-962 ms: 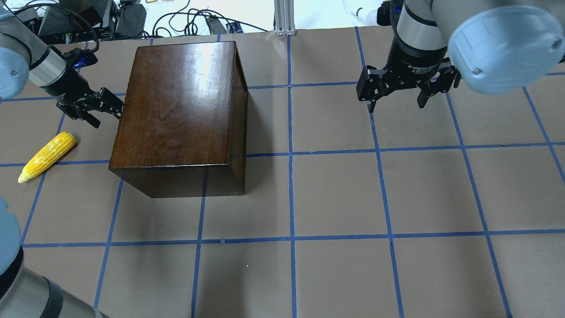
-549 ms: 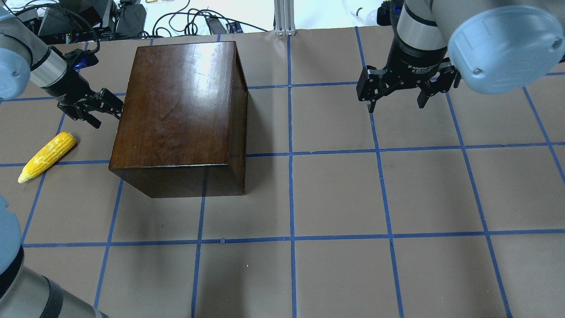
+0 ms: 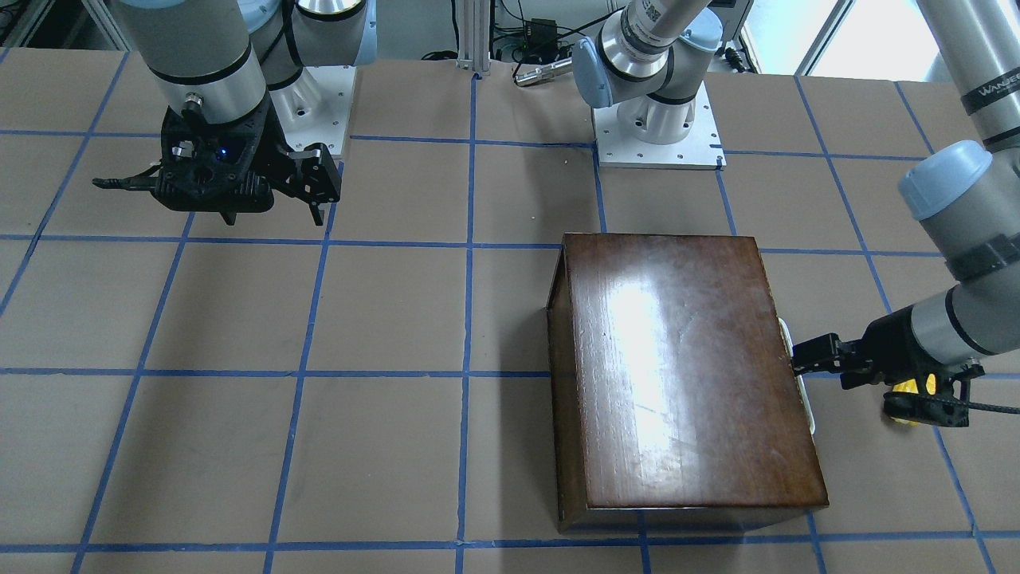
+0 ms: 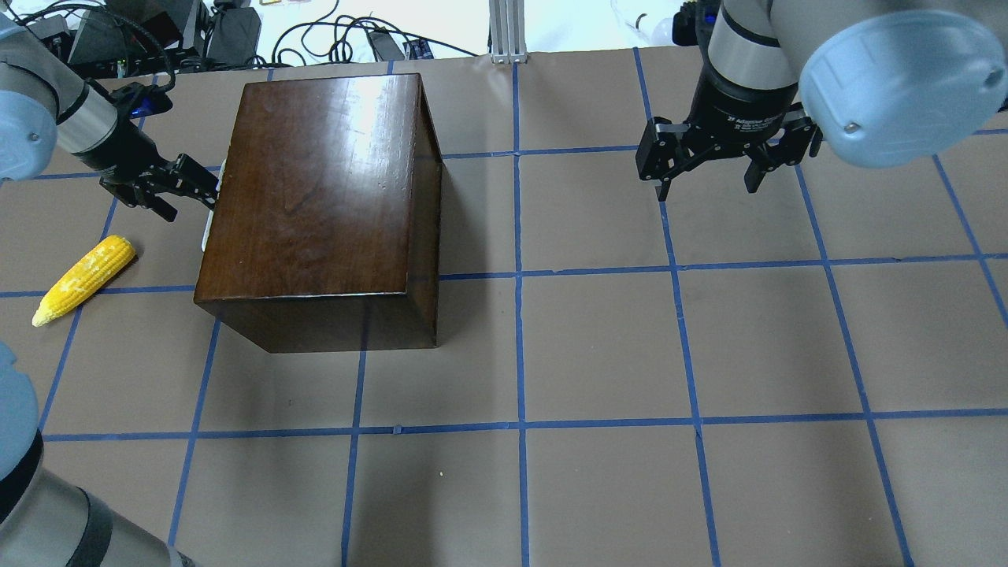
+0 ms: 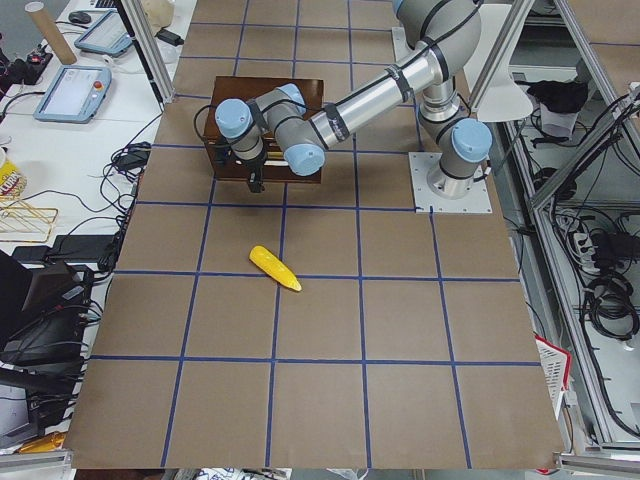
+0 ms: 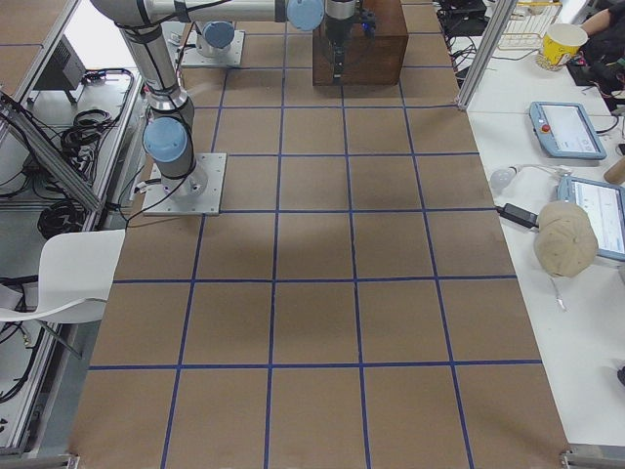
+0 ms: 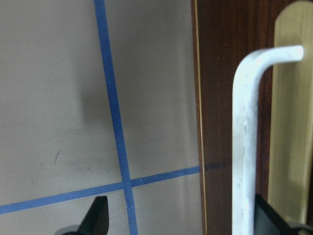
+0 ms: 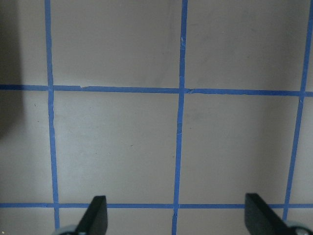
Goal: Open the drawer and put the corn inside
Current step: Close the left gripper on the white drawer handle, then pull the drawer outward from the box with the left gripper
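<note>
The glossy dark-brown box [image 4: 315,197] stands on the table's left half and shows in the front view [image 3: 677,375] too. A pale strip of the drawer's front with a white handle [image 4: 213,209] shows at the box's left side. In the left wrist view the handle [image 7: 243,147] stands just inside one finger. My left gripper [image 4: 189,201] is open at that handle, also in the front view [image 3: 805,363]. The yellow corn [image 4: 83,279] lies on the table left of the box, apart from the gripper. My right gripper [image 4: 707,189] hangs open and empty over bare table at the back right.
The table is brown paper with a blue tape grid [image 4: 520,272]. Cables and equipment [image 4: 157,31] and an aluminium post [image 4: 508,31] stand beyond the far edge. The arm bases [image 3: 657,119] sit at the robot's side.
My left gripper has shifted a little away from the box. A pale strip with the white handle now shows at the box's left side. The corn and right arm have not moved.
</note>
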